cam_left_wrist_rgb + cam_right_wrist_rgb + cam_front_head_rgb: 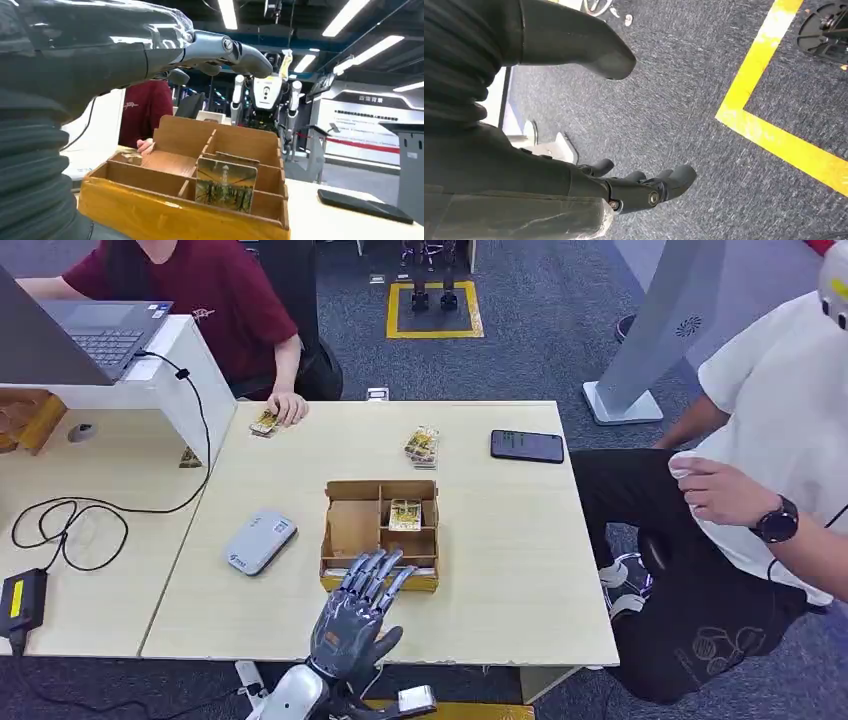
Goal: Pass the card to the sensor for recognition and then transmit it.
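A picture card (pixel 405 514) stands in a far-right compartment of the wooden divided box (pixel 352 530) at the table's middle; the left wrist view shows the card (pixel 226 185) upright against a divider of the box (pixel 150 212). My left hand (pixel 356 614) hovers at the box's near edge with its fingers (pixel 225 50) stretched out over it, holding nothing. The grey-white card sensor (pixel 260 541) lies left of the box. My right hand (pixel 624 190) hangs over the carpet, its fingers apart and nothing in them.
A card stack (pixel 422 446) and a black phone (pixel 527 446) lie beyond the box. A person in red at the far left rests a hand on cards (pixel 266 424) beside a laptop (pixel 90 335). A second person (pixel 760 500) sits at the right. Cables (pixel 70 525) lie left.
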You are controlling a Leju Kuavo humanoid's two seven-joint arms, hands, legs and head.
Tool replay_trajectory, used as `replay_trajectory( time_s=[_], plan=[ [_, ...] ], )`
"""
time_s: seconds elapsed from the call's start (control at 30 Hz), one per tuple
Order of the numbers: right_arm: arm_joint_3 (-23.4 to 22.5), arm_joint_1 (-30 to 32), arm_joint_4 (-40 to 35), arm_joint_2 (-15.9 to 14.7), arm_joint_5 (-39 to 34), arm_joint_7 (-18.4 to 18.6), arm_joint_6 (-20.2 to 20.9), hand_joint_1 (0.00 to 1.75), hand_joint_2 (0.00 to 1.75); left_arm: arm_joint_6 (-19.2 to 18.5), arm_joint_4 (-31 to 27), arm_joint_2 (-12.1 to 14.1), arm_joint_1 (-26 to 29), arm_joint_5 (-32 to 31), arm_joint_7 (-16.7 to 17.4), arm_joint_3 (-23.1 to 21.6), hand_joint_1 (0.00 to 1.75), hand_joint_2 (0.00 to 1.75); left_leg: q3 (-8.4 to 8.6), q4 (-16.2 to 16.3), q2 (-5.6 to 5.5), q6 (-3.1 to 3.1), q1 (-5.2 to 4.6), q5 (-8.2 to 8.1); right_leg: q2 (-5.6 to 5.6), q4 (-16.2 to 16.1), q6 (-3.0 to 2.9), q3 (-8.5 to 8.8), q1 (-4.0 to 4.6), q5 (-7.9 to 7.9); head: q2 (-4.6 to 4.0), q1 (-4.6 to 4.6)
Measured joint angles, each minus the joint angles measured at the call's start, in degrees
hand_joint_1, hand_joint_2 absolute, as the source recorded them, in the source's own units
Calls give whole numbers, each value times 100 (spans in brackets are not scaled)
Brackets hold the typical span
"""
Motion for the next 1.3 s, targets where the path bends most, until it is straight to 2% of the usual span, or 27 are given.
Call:
replay_trajectory(
  time_s=[0.33,0.63,1.07,1.23,1.3],
  plan=[
    [50,-3,0,0,0,-4,28,0,175,0,510,-79,-464,-238,634,0,0,175,0,0,0,6,0,5,-1,0,0,1,0,4,0,-2],
    [111,-3,0,0,-2,-15,31,0,175,0,939,-50,-678,-317,822,0,0,175,-1,0,0,6,0,5,0,0,0,0,0,4,0,-2],
    [184,-3,0,0,-4,9,24,0,175,0,1241,-50,-791,-214,802,0,0,175,-1,1,0,6,0,5,0,0,1,0,0,4,0,-2],
    [184,-3,0,4,-9,13,15,0,175,2,1263,-55,-795,-20,640,7,0,175,-1,1,0,6,0,5,0,0,1,0,0,4,0,-2],
    [184,-3,0,7,-15,13,7,0,175,2,1263,-72,-794,176,460,26,0,175,-1,1,0,6,0,5,0,0,1,0,0,4,0,-2]
  ],
)
